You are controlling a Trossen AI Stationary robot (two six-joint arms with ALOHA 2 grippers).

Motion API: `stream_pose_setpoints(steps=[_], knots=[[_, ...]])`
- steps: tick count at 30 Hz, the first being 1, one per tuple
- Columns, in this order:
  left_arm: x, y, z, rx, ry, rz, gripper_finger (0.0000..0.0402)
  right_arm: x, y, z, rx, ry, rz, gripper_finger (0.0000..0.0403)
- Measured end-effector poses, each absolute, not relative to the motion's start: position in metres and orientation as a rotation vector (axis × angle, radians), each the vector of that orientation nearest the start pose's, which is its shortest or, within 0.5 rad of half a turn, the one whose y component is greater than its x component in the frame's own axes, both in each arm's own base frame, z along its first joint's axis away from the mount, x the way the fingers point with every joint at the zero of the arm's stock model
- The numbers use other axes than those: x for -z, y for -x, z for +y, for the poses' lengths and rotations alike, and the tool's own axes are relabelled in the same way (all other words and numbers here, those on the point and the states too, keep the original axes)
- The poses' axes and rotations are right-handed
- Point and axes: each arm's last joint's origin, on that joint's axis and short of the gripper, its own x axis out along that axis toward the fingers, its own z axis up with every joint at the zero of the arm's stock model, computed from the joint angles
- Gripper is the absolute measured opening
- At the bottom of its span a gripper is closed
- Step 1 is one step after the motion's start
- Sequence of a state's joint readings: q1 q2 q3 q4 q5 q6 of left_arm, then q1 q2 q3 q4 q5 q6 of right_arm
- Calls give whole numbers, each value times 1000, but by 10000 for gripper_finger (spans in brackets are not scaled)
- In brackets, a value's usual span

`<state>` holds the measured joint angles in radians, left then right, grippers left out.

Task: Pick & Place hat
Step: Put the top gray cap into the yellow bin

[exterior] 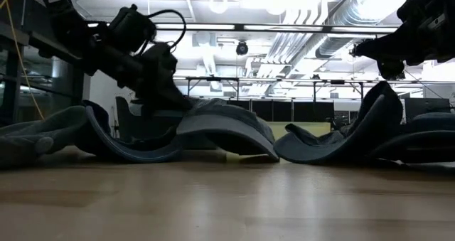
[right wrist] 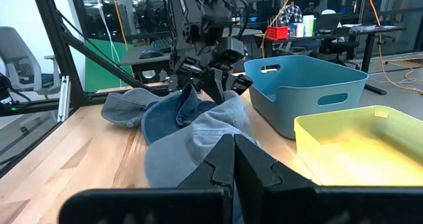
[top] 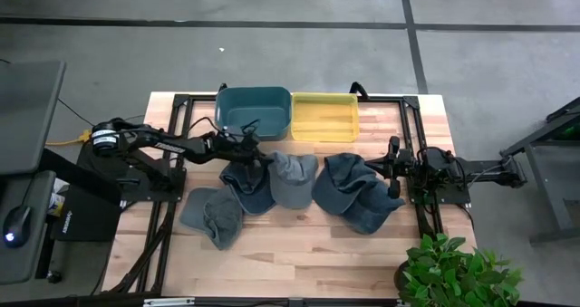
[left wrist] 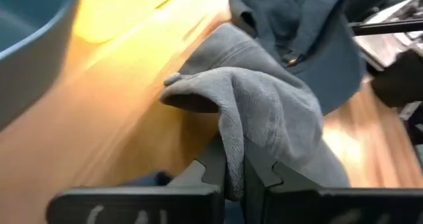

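Several caps lie in a row on the wooden table: a grey-blue one [top: 213, 218], a dark blue one [top: 246, 187], a light grey hat [top: 293, 178] and two overlapping blue ones [top: 358, 196]. My left gripper [top: 260, 155] reaches in from the table's left and is shut on the light grey hat [left wrist: 264, 112]. My right gripper [top: 393, 169] is shut with nothing between its fingers [right wrist: 232, 159]. In the low view it hangs raised [exterior: 398, 52] above the blue caps [exterior: 355, 138]. My left gripper [left wrist: 236, 184] pinches a fold of the grey hat's cloth [left wrist: 232, 141] between its two fingers, slanting down from the table's left side. The hat is raised at the held end, while its far rim [exterior: 270, 152] rests on the table.
A teal bin [top: 254, 112] and a yellow bin [top: 323, 117] stand side by side at the table's far edge, just beyond the hats. A potted plant [top: 453, 271] sits at the near right corner. Bare wood lies toward the near edge [top: 299, 253].
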<state>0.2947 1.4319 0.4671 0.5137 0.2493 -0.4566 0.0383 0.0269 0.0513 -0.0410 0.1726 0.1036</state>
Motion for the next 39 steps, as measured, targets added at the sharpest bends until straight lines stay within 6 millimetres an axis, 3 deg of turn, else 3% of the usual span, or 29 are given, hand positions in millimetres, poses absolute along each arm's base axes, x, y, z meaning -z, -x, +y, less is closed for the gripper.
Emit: stream_pose_setpoints(steps=[12, 26, 39], knots=[[-177, -261, 69, -77, 605, 542, 5, -175, -96, -1, 135, -102, 10, 0], [-243, -262, 70, -61, 461, 743, 3, -176, -96, -3, 211, -182, -12, 0], [-322, -275, 74, -27, 372, 516, 3, -177, -96, -3, 189, -561, -60, 0]])
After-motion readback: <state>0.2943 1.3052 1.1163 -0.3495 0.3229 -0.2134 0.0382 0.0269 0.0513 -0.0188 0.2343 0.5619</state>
